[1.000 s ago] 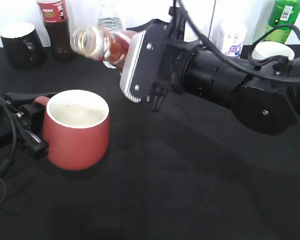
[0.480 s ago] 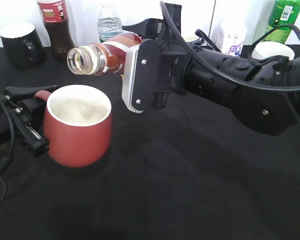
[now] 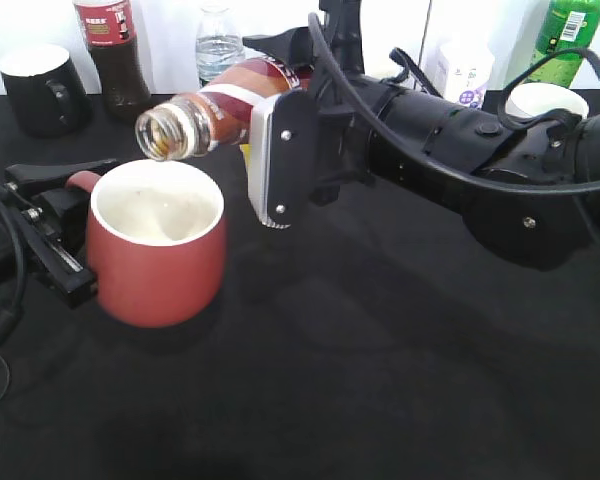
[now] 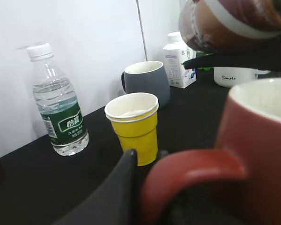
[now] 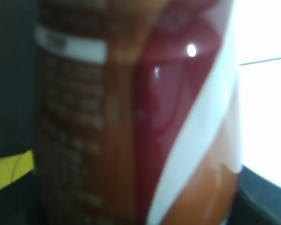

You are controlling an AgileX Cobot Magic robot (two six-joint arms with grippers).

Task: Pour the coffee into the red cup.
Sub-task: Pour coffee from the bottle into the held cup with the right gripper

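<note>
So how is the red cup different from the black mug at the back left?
The red cup is brick red, is near the camera, and the left gripper holds its handle. The black mug is black, stands at the back left by the wall, and nothing touches it. Both are upright, with white insides and loop handles.

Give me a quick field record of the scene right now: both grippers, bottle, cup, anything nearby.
right gripper: shut on the coffee bottle
coffee bottle: uncapped, tilted, mouth pointing left and slightly down, above the cup's rim
red cup: upright, held above the black table, white inside, no coffee visible in it
left gripper: holding the cup's handle
pour: no stream visible
behind the cup: yellow cup, green-label water bottle, grey mug
far left: black mug, red-label dark bottle
</note>
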